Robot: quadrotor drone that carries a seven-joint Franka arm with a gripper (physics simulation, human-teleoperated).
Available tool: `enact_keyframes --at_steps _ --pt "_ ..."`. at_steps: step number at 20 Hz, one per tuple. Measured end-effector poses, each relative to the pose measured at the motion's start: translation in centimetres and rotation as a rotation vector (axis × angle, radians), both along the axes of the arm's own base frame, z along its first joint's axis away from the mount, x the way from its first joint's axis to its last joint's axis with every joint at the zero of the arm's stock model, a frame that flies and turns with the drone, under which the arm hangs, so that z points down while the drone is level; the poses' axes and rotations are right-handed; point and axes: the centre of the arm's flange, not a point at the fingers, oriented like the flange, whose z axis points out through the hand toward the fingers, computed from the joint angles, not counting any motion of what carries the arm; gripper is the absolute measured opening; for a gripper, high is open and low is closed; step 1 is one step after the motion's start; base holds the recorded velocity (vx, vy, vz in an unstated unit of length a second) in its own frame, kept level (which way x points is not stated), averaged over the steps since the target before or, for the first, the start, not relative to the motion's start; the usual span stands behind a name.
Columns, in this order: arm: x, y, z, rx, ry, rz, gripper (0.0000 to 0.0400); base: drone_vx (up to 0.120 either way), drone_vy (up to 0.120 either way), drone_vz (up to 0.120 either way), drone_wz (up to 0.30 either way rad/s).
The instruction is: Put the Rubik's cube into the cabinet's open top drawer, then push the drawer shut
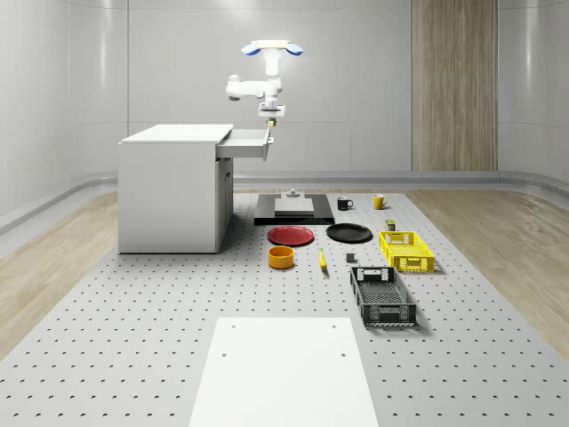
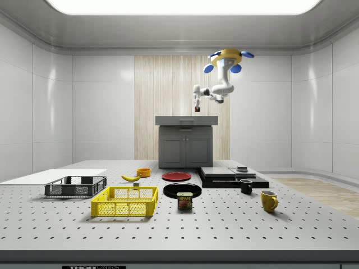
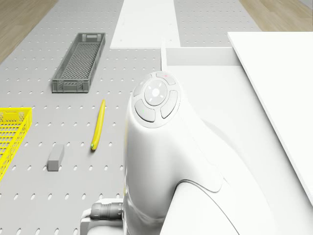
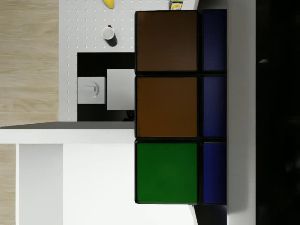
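Note:
The Rubik's cube [image 4: 166, 108], showing brown, green and blue squares, sits between my fingers, and a dark finger [image 4: 276, 112] presses its side. My gripper [image 1: 271, 122] is shut on the cube [image 1: 271, 130] and hangs just above the front end of the open top drawer [image 1: 246, 140] of the white cabinet [image 1: 173, 191]. The drone [image 1: 274, 49] hovers above the drawer's front, with the arm folded beneath it. In the side view the gripper [image 2: 197, 106] holds the cube over the cabinet [image 2: 186, 143]. The drawer's front wall [image 4: 70, 136] and white inside [image 4: 93, 183] lie below the cube.
On the table beside the cabinet lie a black slab with a white block [image 1: 293, 209], a red plate [image 1: 291, 235], a black plate [image 1: 348, 232], an orange bowl [image 1: 281, 257], a banana [image 1: 322, 260], a yellow crate [image 1: 406, 250], a grey crate [image 1: 382, 295] and two mugs.

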Motion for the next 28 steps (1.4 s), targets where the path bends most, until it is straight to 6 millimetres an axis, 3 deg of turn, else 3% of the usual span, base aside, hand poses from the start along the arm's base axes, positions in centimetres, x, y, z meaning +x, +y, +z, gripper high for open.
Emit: enact_keyframes --at_steps 14,18,23,28 --pt "0.0 0.0 0.0 0.0 0.0 0.0 0.0325 0.0 -0.12 0.0 0.0" --pt "0.0 0.0 0.0 0.0 0.0 0.0 0.0325 0.0 -0.12 -0.11 0.0" --pt "0.0 0.0 0.0 0.0 0.0 0.0 0.0325 0.0 -0.12 -0.008 0.0" --pt "0.0 0.0 1.0 0.0 0.0 0.0 0.0325 0.0 -0.008 0.0 0.0"
